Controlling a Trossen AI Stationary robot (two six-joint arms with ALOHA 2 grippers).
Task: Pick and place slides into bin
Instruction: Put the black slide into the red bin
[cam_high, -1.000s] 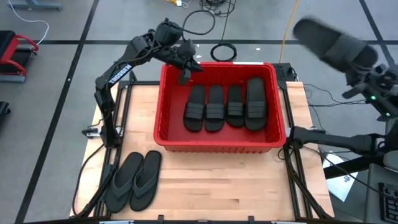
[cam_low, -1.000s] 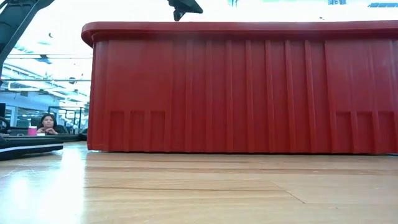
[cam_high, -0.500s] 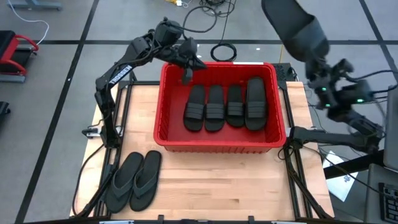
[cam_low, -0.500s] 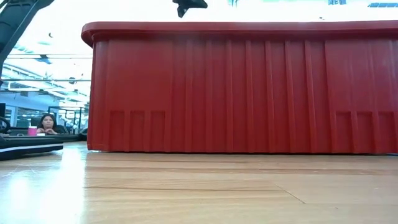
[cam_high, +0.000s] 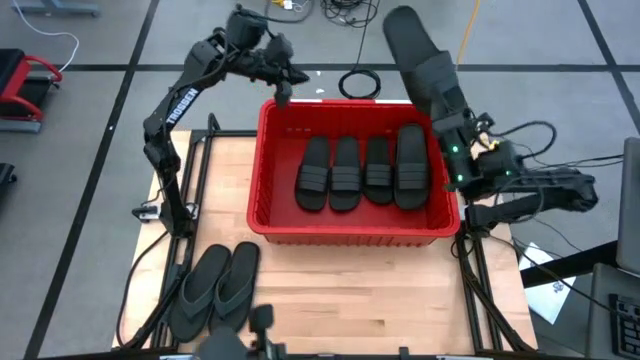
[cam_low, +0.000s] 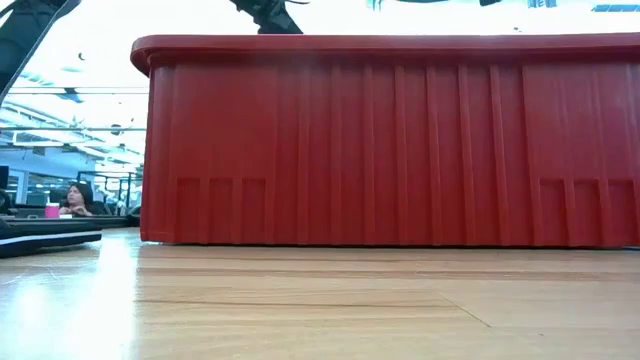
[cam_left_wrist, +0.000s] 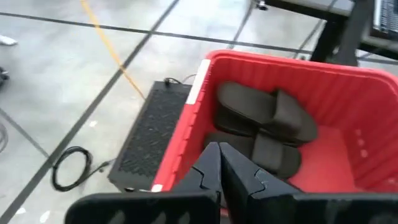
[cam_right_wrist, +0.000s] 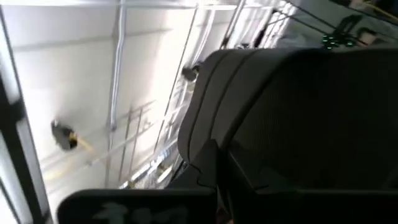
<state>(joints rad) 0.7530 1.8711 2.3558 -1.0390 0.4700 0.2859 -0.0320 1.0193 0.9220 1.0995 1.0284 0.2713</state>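
The red bin stands mid-table with several black slides lying flat side by side on its floor; the left wrist view shows them too. Two thong-strap slides lie on the table at the near left. My right gripper is shut on another black slide, held high over the bin's far right corner. My left gripper is shut and empty, just beyond the bin's far left rim. My right gripper pinches one end of the slide between its two fingers. The fingers slant upward and lie along the slide. The slide is lifted clear and reaches from the fingers toward the table's far edge.
Cables lie on the floor past the far edge. A metal frame runs along the table's right side. The bin's ribbed wall fills the low view, with a person far off at the left. Bare wood lies near the front edge.
My right gripper has swung from beyond the table's right edge toward the bin, sinking a little and rolling its wrist. The slide it holds has turned with it, now pointing toward the far edge. My left gripper has gone from above the bin's far left corner out past the far rim.
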